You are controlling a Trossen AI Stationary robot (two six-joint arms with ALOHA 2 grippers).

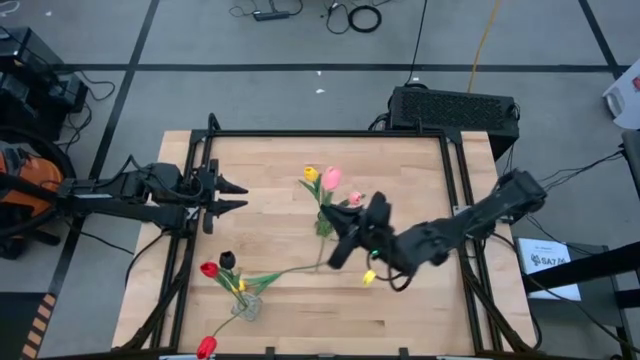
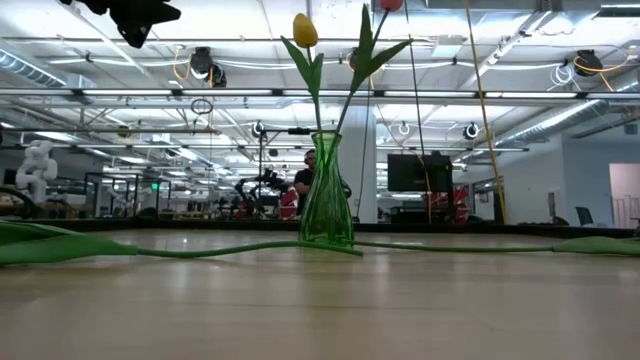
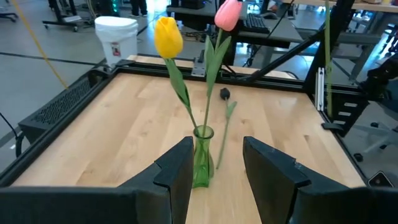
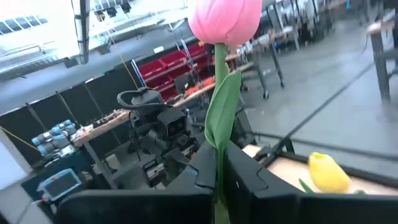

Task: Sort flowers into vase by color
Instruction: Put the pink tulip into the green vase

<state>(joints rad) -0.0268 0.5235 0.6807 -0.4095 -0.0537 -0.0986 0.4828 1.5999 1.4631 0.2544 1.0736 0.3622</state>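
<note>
A pink tulip (image 4: 225, 22) is clamped upright by the stem in the right gripper (image 1: 352, 232), just beside the green vase (image 1: 324, 224); left jaws are parted, idle.

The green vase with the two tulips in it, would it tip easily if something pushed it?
Probably: the green vase looks narrow, and the yellow tulip and pink tulip stand far above its rim. It also looks like light glass, so likely fragile.

Left pincer (image 1: 240, 198) hovers open at the table's left; right pincer (image 1: 338, 228) clamped mid-table
</note>
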